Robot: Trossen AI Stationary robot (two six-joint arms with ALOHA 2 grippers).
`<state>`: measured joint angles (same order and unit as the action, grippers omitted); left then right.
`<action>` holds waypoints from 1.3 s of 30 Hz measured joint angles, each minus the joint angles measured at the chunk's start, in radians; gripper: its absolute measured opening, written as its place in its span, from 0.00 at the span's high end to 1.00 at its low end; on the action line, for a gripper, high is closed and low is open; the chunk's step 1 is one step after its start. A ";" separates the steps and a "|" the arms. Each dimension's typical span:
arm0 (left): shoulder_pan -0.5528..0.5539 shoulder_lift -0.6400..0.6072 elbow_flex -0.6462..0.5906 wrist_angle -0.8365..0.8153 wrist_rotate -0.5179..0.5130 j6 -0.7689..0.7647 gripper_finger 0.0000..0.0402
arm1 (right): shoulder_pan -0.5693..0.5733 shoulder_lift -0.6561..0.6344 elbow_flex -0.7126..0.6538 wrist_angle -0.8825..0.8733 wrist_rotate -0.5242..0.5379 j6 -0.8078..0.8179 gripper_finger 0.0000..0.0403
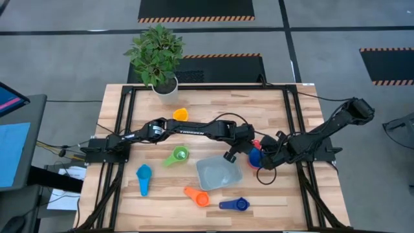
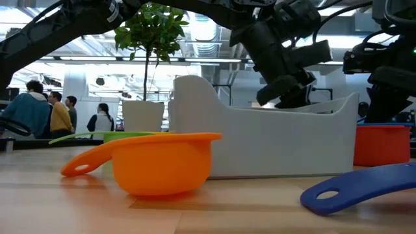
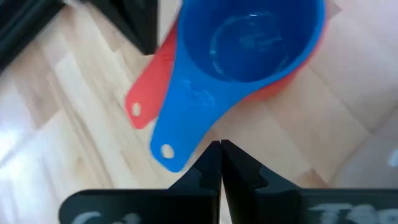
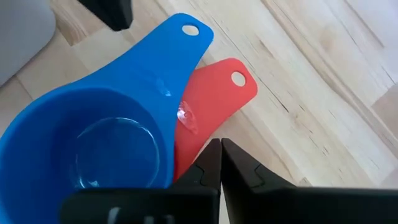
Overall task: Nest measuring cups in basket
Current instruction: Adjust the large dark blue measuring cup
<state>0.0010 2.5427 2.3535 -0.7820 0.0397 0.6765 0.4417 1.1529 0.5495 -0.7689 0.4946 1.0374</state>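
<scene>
Across the wooden surface we are hovering both pinched-shut, empty tools, left tool and right tool, over the blue cup nested in the red cup just beside the basket, handles pointing toward the left one.

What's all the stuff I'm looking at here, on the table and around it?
Basket: one, pale grey-blue, middle of the table, looks empty.
Blue cup: one, sitting inside the red cup, right of the basket.
Green cup: one, left of the basket.
Light blue cup: one, front left.
Orange cup: one, in front of the basket.
Dark blue cup: one, front, right of the orange cup.
Yellow cup: one, at the back.
Plant: one, green, white pot, back edge.
People: several, far behind the table.
Left gripper: shut, beside the basket.
Right gripper: shut, by the blue cup.
</scene>
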 joint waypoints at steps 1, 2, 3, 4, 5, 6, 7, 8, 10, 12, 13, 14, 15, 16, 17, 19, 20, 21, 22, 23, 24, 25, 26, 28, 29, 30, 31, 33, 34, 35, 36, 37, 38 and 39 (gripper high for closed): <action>0.000 0.000 0.000 -0.005 0.005 0.001 1.00 | 0.000 0.000 0.000 -0.001 0.000 0.000 0.94; 0.000 0.004 0.000 -0.004 0.007 0.005 1.00 | 0.000 0.000 0.000 -0.001 0.000 0.000 0.95; 0.000 0.006 0.000 0.001 0.009 0.013 1.00 | 0.000 0.000 0.000 0.001 0.001 0.000 0.95; 0.001 0.007 0.000 -0.001 0.010 0.018 1.00 | 0.000 0.000 0.000 0.003 0.001 -0.001 0.95; 0.001 0.008 0.000 -0.002 0.015 0.019 1.00 | 0.000 0.000 0.000 0.006 0.001 -0.001 0.95; 0.001 0.008 0.000 0.000 0.024 0.019 1.00 | 0.000 0.000 0.000 0.007 0.002 -0.001 0.94; 0.001 0.008 0.000 0.005 0.034 0.019 1.00 | 0.000 0.000 0.000 0.007 0.002 -0.001 0.94; 0.001 0.008 0.000 0.015 0.041 0.019 1.00 | 0.000 0.000 0.000 0.007 0.002 -0.001 0.93; 0.001 0.009 0.000 0.035 0.043 0.019 1.00 | 0.000 0.000 0.000 0.012 0.003 -0.003 0.92; 0.001 0.010 0.000 0.055 0.047 0.025 1.00 | 0.000 0.000 0.000 0.030 0.003 -0.018 0.92; 0.001 0.010 0.000 0.056 0.054 0.031 1.00 | 0.000 0.000 0.000 0.042 0.003 -0.024 0.92; 0.001 0.010 0.000 0.057 0.058 0.035 1.00 | 0.000 0.000 0.000 0.054 0.003 -0.032 0.92; 0.001 0.010 0.000 0.057 0.059 0.037 1.00 | 0.000 0.000 0.000 0.063 0.003 -0.042 0.92; 0.001 0.010 0.000 0.057 0.060 0.037 1.00 | 0.000 0.000 0.000 0.069 0.003 -0.048 0.92; 0.001 0.010 0.000 0.057 0.059 0.037 1.00 | 0.000 0.000 0.001 0.070 0.003 -0.051 0.93; 0.001 0.010 0.000 0.056 0.046 0.037 1.00 | 0.000 0.000 0.001 0.066 0.003 -0.052 0.94; 0.001 0.010 0.000 0.053 0.031 0.037 1.00 | 0.000 0.000 0.001 0.063 0.003 -0.052 0.94; 0.001 0.009 0.000 0.045 0.017 0.037 1.00 | 0.000 0.000 0.001 0.061 0.003 -0.052 0.94; 0.000 0.007 0.000 0.029 0.007 0.036 1.00 | 0.000 0.000 0.001 0.058 0.003 -0.052 0.95; 0.000 0.005 0.000 0.013 0.001 0.033 1.00 | 0.000 0.000 0.001 0.054 0.003 -0.052 0.95; -0.001 0.004 0.000 -0.003 0.000 0.026 1.00 | 0.000 0.000 0.001 0.048 0.003 -0.051 0.95; -0.002 0.004 0.000 -0.020 0.000 0.020 1.00 | 0.000 0.000 0.001 0.044 0.003 -0.052 0.95; -0.002 0.004 0.000 -0.035 0.000 0.015 1.00 | 0.000 0.000 0.001 0.042 0.003 -0.052 0.94; -0.002 0.004 0.000 -0.045 0.000 0.011 1.00 | -0.001 0.000 0.001 0.042 0.003 -0.052 0.93; -0.001 0.006 0.000 -0.036 0.000 0.011 1.00 | -0.002 0.000 0.001 0.043 0.003 -0.051 0.93; -0.001 0.007 0.000 -0.023 0.000 0.011 1.00 | -0.001 0.000 0.001 0.044 0.003 -0.052 0.92; -0.001 0.009 0.000 -0.019 0.000 0.011 1.00 | -0.001 0.000 0.001 0.046 0.003 -0.052 0.92; -0.001 0.011 0.000 0.003 0.010 0.012 1.00 | -0.001 0.000 0.001 0.052 0.003 -0.052 0.92; -0.001 0.011 0.000 0.011 0.014 0.014 1.00 | -0.001 0.000 0.001 0.052 0.003 -0.052 0.92; -0.001 0.011 0.000 0.020 0.019 0.016 1.00 | -0.001 0.000 0.001 0.052 0.003 -0.052 0.92; -0.001 0.011 0.000 0.030 0.024 0.017 1.00 | -0.001 0.000 0.001 0.053 0.003 -0.052 0.93; -0.001 0.011 0.000 0.041 0.027 0.017 1.00 | -0.001 0.000 0.001 0.053 0.003 -0.052 0.93; -0.001 0.011 0.000 0.054 0.027 0.017 1.00 | -0.001 0.000 0.001 0.054 0.003 -0.052 0.93; -0.001 0.011 0.000 0.067 0.027 0.018 1.00 | -0.001 0.000 0.001 0.056 0.003 -0.052 0.94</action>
<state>0.0002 2.5538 2.3535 -0.7147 0.0669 0.6947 0.4404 1.1530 0.5503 -0.7126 0.4980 0.9855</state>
